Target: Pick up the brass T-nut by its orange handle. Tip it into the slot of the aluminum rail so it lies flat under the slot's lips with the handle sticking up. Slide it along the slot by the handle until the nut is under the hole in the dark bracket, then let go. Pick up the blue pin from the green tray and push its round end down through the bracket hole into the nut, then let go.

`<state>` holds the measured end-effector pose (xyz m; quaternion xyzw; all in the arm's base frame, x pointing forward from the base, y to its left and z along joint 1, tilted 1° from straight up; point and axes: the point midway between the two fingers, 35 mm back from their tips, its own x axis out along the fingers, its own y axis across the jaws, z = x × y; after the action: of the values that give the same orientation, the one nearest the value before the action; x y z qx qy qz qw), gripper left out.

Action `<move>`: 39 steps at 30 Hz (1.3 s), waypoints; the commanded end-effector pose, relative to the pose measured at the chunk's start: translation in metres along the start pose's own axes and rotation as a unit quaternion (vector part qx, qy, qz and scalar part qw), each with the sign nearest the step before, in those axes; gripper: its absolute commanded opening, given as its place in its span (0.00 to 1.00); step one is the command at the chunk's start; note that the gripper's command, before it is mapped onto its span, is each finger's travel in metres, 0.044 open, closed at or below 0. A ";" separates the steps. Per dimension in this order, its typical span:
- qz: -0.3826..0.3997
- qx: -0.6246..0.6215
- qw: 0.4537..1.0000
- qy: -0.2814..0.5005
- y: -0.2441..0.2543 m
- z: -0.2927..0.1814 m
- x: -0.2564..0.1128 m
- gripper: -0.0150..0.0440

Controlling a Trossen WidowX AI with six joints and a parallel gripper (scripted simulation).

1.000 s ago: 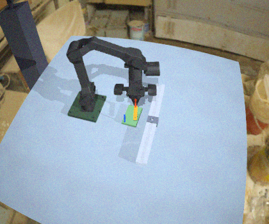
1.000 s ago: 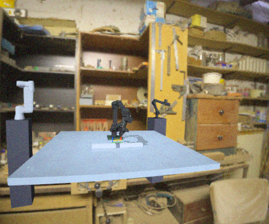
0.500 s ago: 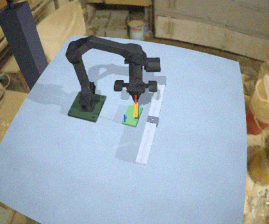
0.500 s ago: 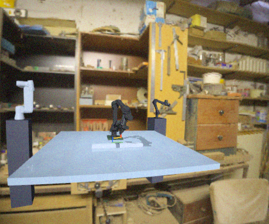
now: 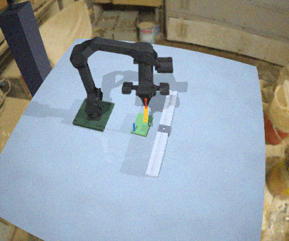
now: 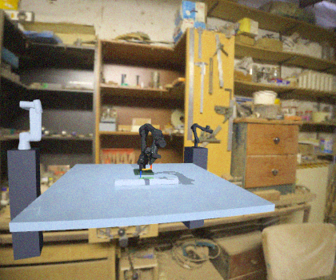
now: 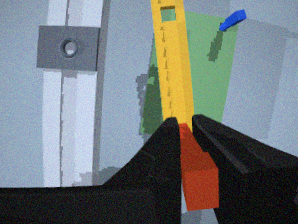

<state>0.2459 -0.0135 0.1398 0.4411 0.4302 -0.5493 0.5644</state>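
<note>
The wrist view crops the far end of the brass T-nut (image 5: 146,115) (image 7: 174,65) at its top edge, and the gripper's dark fingers cover part of the orange handle (image 5: 146,102) (image 7: 199,170). In the exterior view the nut and the green tray (image 5: 140,128) (image 7: 212,80) are tiny (a smear of yellow over green, little more), so whether the nut touches the tray I cannot tell.

The gripper (image 5: 146,102) (image 7: 184,125) is nearly closed, its fingers pinching the handle — a narrow gap, filled with orange-red.

In the wrist view the nut's long axis runs up the picture from the fingertips, leaning slightly left, with a square opening near its far part. It lies over the tray in that view, beside the aluminum rail (image 5: 154,162) (image 7: 52,125) and apart from it, outside the slot. The dark bracket (image 5: 164,129) (image 7: 48,49) sits across the rail, its round hole showing. The blue pin (image 5: 133,127) (image 7: 233,20) is at the tray — tilted in the wrist view.
</note>
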 end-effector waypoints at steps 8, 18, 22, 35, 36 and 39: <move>0.001 -0.001 1.000 0.001 0.000 0.005 -0.016 0.00; 0.000 0.005 1.000 0.002 0.011 -0.002 -0.021 0.00; 0.000 0.008 1.000 0.003 0.017 -0.005 -0.023 0.00; 0.000 0.008 1.000 0.006 0.033 -0.015 -0.029 0.00; 0.000 0.008 1.000 0.006 0.034 -0.016 -0.029 0.00; 0.000 0.009 1.000 0.007 0.038 -0.019 -0.030 0.00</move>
<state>0.2789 0.0091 0.1643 0.4467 0.4298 -0.5502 0.5594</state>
